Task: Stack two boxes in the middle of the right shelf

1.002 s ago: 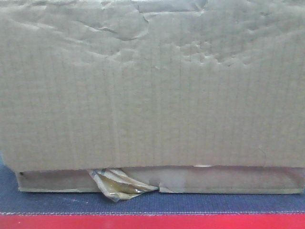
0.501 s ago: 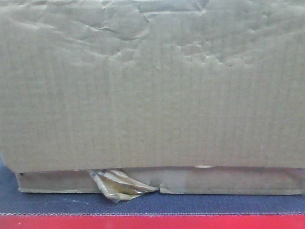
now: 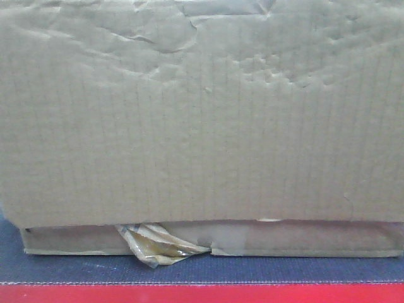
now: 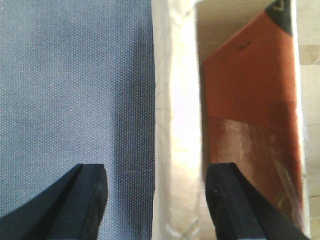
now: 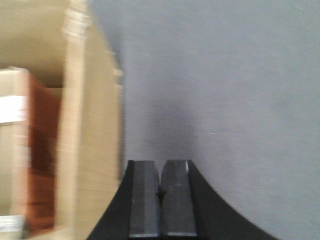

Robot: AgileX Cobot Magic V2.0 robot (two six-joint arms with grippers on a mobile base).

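The tall cardboard box [image 3: 202,113], dented near its top, fills the front view. It rests on the thin flat box [image 3: 303,238], where a glossy tape scrap [image 3: 158,247] sticks out. In the left wrist view my left gripper [image 4: 160,200] is open and straddles a pale cardboard wall [image 4: 175,125]. One finger [image 4: 90,200] is over the deck and the other [image 4: 230,200] is over the red-brown inside. My right gripper [image 5: 160,172] is shut on nothing, just right of a cardboard box side [image 5: 92,150]. The right shelf middle is out of view.
Both boxes sit on a dark blue-grey textured deck [image 3: 265,268] with a red rim [image 3: 202,293] along its front edge. The same deck surface [image 4: 65,90] lies left of the box wall, and the deck [image 5: 225,100] spreads right of the right gripper.
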